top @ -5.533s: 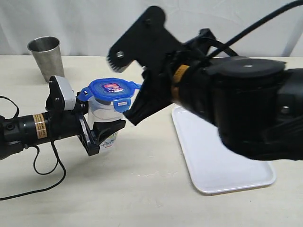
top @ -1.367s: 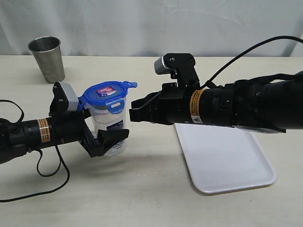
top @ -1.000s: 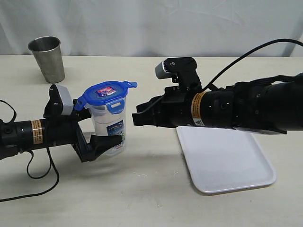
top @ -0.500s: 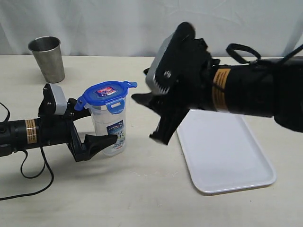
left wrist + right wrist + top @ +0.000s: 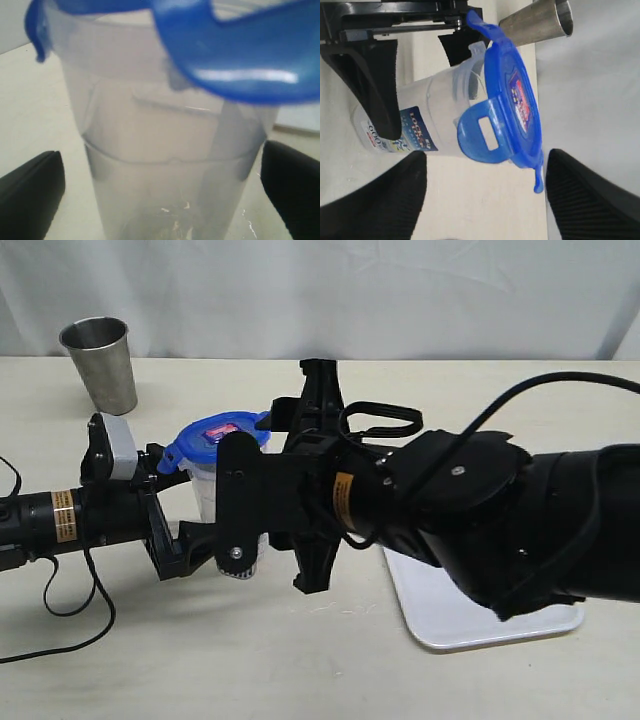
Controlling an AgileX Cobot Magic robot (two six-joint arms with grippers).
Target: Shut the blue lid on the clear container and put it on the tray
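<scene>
The clear pot (image 5: 205, 495) stands up straight on the desk (image 5: 300, 670). It is not on the white tray (image 5: 480, 625). The tray lies flat on the desk to the right of the pot, and the big black right arm hides part of it.

The blue lid (image 5: 215, 433) sits on top of the pot. One flap (image 5: 480, 132) hangs down over the side of the pot. Another flap sticks out from the edge of the lid. I cannot tell if the lid is snapped on tight. There is a small sticker (image 5: 520, 102) on top of the lid, and a label (image 5: 412, 132) low on the side of the pot.

The left claw (image 5: 162, 155) is wide open. It has one finger on each side of the pot, low down, but it does not squeeze it.

The right claw (image 5: 485, 155) is only partly open, and it has nothing in it. It is turned on its side, right next to the pot, with the pot and lid just in front of its two fingers.

A metal cup (image 5: 100, 362) stands at the back left of the desk, well away from the pot.
</scene>
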